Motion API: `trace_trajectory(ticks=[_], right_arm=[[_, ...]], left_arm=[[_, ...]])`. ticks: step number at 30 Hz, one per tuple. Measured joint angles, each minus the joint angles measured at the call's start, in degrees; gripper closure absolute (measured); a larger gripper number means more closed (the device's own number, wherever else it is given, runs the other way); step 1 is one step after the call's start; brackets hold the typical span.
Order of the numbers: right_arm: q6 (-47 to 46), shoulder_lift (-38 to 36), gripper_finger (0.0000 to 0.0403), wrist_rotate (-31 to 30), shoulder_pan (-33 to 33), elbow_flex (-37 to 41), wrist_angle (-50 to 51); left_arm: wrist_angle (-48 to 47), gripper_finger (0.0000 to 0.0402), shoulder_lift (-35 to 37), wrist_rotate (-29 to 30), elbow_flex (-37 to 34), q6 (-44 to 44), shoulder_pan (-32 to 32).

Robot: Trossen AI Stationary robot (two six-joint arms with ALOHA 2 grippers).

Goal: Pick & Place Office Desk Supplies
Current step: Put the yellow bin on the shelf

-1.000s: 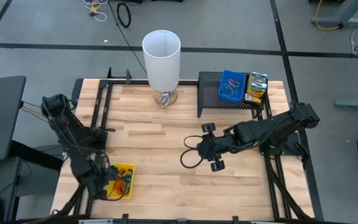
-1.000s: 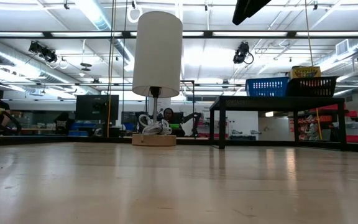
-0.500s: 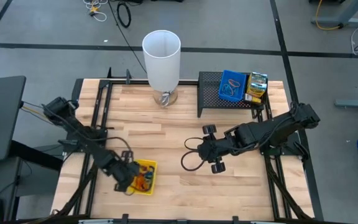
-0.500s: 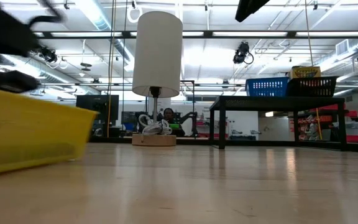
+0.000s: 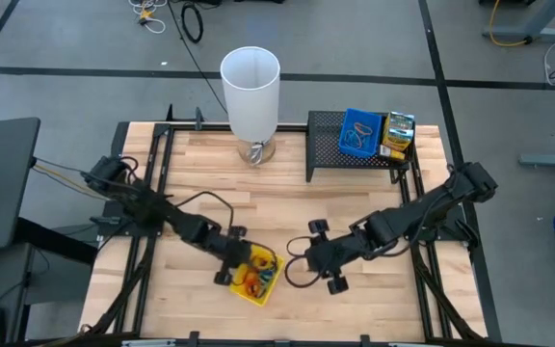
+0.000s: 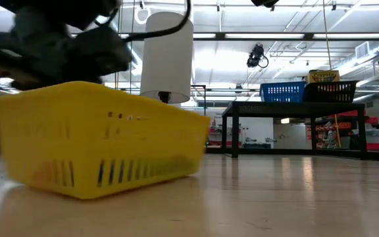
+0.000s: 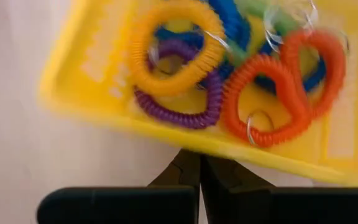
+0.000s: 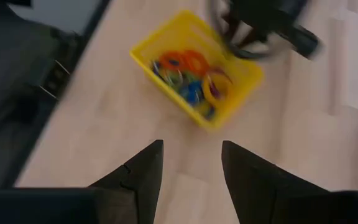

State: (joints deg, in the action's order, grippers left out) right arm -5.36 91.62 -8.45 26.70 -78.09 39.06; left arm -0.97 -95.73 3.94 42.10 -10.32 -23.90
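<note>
Mid-carry: left gripper pinched on rim of yellow tray of coloured loops, tray low over front-centre table. Right gripper just beside, fingers spread, empty. Next, likely: handover, needing right fingers astride opposite rim.

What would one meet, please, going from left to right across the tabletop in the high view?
Left tool shut on the yellow tray → open right tool → black rack → blue tray → green-yellow box.
</note>
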Motion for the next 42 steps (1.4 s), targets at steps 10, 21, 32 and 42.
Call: trace_trajectory(ticks=[10, 21, 32, 42], right_arm=[[-3.9, 0.6, 0.0229, 2.9, 0.9, 5.5, -6.6], [-3.3, 0.6, 0.0229, 2.9, 0.9, 5.5, -6.3], [-2.7, 0.6, 0.0229, 2.8, 0.9, 5.5, -6.7], [-2.7, 0.6, 0.0229, 2.8, 0.9, 5.5, -6.5]], left_arm=[[-9.2, 0.0401, 1.5, -2.5, 0.1, 1.5, 3.2], [-12.3, 0.0401, 4.8, -1.5, 0.0, -7.3, -8.4], [8.4, 0.0401, -1.0, -3.9, 0.0, -6.7, -8.7], [23.5, 0.0401, -4.6, -7.3, 0.0, -1.4, -6.3]])
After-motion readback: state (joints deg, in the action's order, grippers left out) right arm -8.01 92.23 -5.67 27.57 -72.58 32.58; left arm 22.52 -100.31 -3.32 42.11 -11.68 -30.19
